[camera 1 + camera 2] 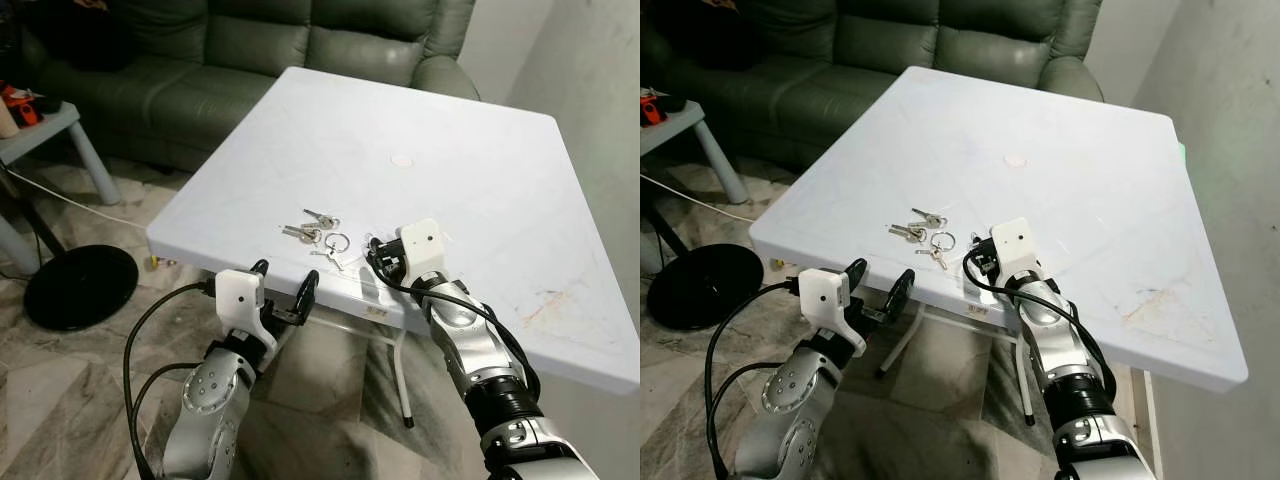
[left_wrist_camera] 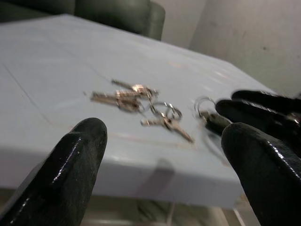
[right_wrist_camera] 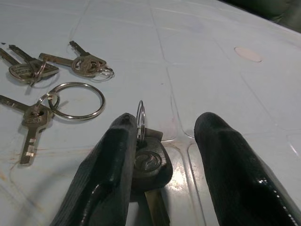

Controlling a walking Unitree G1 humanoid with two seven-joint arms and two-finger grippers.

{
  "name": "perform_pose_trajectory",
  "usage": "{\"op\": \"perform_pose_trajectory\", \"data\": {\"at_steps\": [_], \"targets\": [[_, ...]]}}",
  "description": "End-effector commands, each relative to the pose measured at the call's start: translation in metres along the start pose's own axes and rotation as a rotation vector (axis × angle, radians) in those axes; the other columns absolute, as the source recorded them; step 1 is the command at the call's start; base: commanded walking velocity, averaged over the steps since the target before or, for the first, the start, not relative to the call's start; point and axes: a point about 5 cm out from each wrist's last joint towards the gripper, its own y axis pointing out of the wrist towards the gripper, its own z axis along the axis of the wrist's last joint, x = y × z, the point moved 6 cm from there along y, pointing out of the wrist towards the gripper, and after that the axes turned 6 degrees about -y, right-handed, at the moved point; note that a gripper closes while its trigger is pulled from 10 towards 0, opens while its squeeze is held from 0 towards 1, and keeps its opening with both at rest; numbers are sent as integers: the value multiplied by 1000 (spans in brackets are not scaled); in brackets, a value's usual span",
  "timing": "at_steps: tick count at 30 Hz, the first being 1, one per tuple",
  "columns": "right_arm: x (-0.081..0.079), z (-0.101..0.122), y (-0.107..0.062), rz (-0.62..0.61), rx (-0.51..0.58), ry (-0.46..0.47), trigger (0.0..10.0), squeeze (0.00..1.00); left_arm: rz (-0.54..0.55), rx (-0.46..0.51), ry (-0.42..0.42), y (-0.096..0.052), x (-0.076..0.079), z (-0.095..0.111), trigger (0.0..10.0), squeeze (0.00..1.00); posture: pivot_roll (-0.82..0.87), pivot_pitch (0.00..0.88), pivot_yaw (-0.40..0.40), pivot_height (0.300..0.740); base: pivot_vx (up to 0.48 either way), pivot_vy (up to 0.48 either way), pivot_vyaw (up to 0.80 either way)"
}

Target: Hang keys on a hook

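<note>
Right wrist view: the right pincer [image 3: 162, 155] stands spread on the desk [image 1: 480, 150], a black-headed key [image 3: 149, 162] leaning against 1 finger, ungripped. Loose keys [image 1: 315, 230] lie just beside. Left pincer [image 1: 285, 285] waits spread just off the desk's edge.

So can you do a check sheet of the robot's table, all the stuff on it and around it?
Surface: white table, scuffed, a small round mark mid-top.
Job's things: loose silver keys and a key ring near the front edge; a black-headed key with a ring lies against one finger of the right claw. Hook: nothing seen.
Clutter: nothing else on the table.
Claws: right claw open, low over the table at the black-headed key; left claw open, just off the front edge.
Cables: black cables loop along both arms.
Surroundings: green sofa, small side table, black round base on tiled floor.
</note>
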Motion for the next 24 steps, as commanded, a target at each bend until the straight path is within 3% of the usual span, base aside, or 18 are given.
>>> {"op": "perform_pose_trajectory", "data": {"at_steps": [1, 18, 24], "targets": [[0, 7, 1, -7, 11, -7, 10000, 0, -4, 2, -33, 1, 12, -1, 10000, 0, 113, 156, -87, 732, 0, 0, 0], [-22, 24, 7, 24, 38, 48, 10000, 0, 30, -16, -51, -10, 14, 0, 10000, 0, 139, 204, -92, 732, 0, 0, 0], [-23, 28, 9, 8, 45, 66, 10000, 0, 40, -19, -55, -12, 15, 0, 10000, 0, 144, 207, -94, 732, 0, 0, 0]]}}
